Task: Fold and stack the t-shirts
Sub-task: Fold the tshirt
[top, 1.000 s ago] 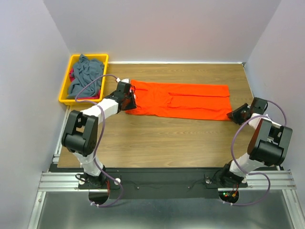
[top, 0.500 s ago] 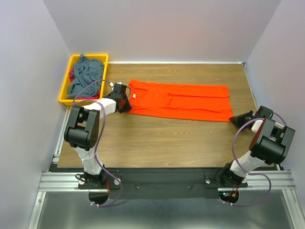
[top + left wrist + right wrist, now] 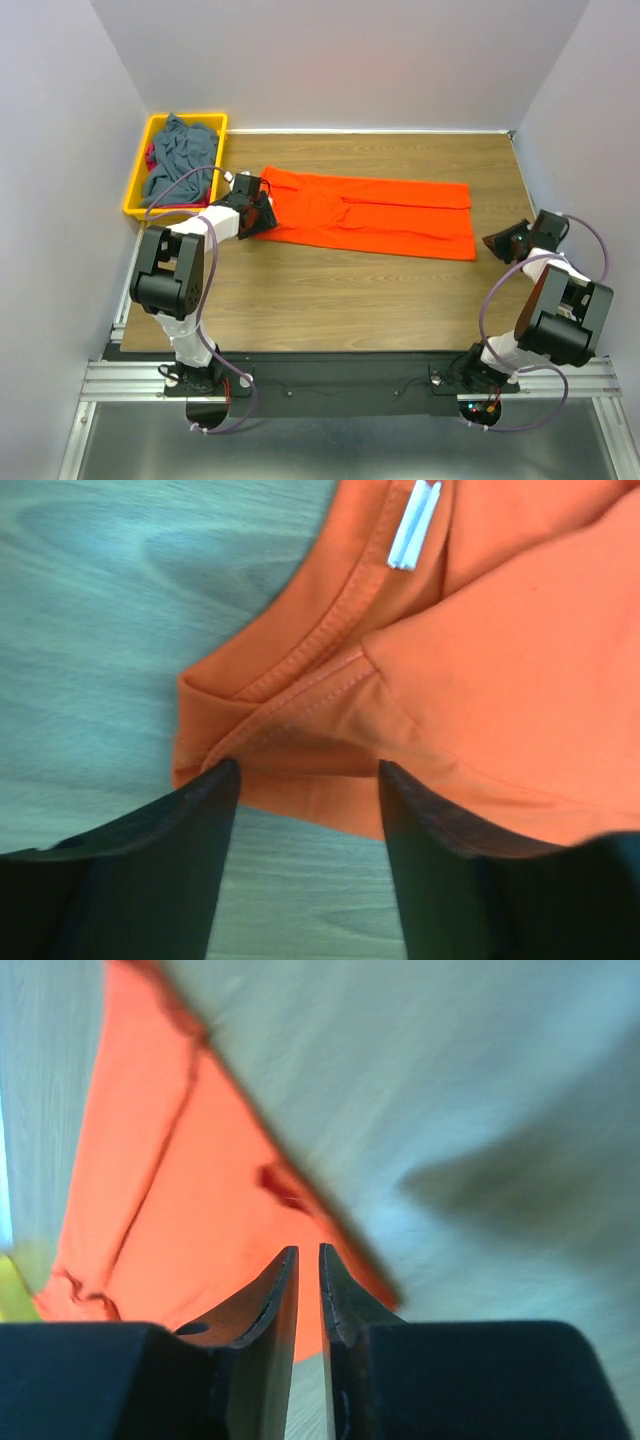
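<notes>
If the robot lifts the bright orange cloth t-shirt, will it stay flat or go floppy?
Probably floppy: the bright orange cloth t-shirt lies in soft folds, so it should droop. It looks thin, so likely light. Its collar end is rumpled; pushing may bunch it.

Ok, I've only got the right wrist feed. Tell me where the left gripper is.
Observer: The left gripper is open at the collar end of the orange shirt, its fingers either side of the folded edge.
Operator: Give me the other shirts.
Observer: A grey-blue shirt is bunched in the yellow bin at the far left corner, red cloth peeking beside it.
Operator: Tell me what marks the collar.
Observer: A white neck label, facing up.
</notes>
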Controlling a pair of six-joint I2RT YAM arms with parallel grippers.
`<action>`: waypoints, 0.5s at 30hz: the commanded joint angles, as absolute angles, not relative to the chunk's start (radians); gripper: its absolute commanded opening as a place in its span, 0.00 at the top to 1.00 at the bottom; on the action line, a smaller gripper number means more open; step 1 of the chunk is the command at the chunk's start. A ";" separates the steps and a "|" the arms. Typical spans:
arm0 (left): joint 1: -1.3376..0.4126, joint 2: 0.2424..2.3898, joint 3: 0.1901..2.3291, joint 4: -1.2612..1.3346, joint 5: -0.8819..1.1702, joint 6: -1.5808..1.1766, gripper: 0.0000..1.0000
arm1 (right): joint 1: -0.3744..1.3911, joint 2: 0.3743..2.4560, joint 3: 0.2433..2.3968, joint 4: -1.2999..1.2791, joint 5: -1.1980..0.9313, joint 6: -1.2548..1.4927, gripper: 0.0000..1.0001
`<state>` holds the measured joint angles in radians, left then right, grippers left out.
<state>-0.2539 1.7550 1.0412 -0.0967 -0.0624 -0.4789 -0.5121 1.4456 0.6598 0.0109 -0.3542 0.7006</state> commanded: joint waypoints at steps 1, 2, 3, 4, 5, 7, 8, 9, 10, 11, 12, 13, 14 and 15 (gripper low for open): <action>-0.245 1.649 1.100 -0.166 -0.159 -0.449 0.23 | -0.393 1.407 0.768 -0.084 -0.270 0.600 0.78; -0.245 1.638 1.104 -0.172 -0.169 -0.446 0.22 | -0.371 1.405 0.782 -0.107 -0.255 0.583 0.78; -0.247 1.629 1.117 -0.175 -0.196 -0.443 0.20 | -0.327 1.408 0.810 -0.150 -0.238 0.546 0.73; -0.248 1.615 1.124 -0.184 -0.212 -0.443 0.19 | -0.304 1.411 0.824 -0.175 -0.226 0.528 0.71; -0.256 1.611 1.132 -0.199 -0.225 -0.442 0.18 | -0.276 1.416 0.837 -0.202 -0.204 0.508 0.68; -0.285 1.605 1.161 -0.218 -0.261 -0.439 0.16 | -0.198 1.437 0.879 -0.279 -0.120 0.459 0.61; -0.299 1.608 1.172 -0.222 -0.267 -0.437 0.16 | -0.171 1.446 0.893 -0.303 -0.120 0.445 0.60; -0.313 1.612 1.198 -0.227 -0.273 -0.437 0.16 | -0.126 1.454 0.899 -0.323 -0.089 0.425 0.59; -0.345 1.627 1.212 -0.238 -0.293 -0.437 0.16 | -0.106 1.465 0.905 -0.346 -0.068 0.419 0.59; -0.359 1.640 1.227 -0.242 -0.301 -0.437 0.16 | -0.092 1.470 0.904 -0.354 -0.067 0.414 0.59; -0.385 1.653 1.259 -0.245 -0.305 -0.436 0.16 | -0.077 1.474 0.902 -0.360 -0.057 0.408 0.59; -0.393 1.686 1.276 -0.245 -0.301 -0.434 0.16 | -0.074 1.486 0.899 -0.368 -0.058 0.403 0.58; -0.402 1.706 1.291 -0.245 -0.293 -0.437 0.16 | -0.068 1.496 0.896 -0.371 -0.063 0.397 0.58; -0.405 1.727 1.327 -0.247 -0.281 -0.439 0.16 | -0.066 1.503 0.894 -0.376 -0.067 0.396 0.58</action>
<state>-0.3687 1.6642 1.2297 -0.2245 -0.2573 -0.4500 -0.0715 1.4750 0.8818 -0.2890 -0.1291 0.4519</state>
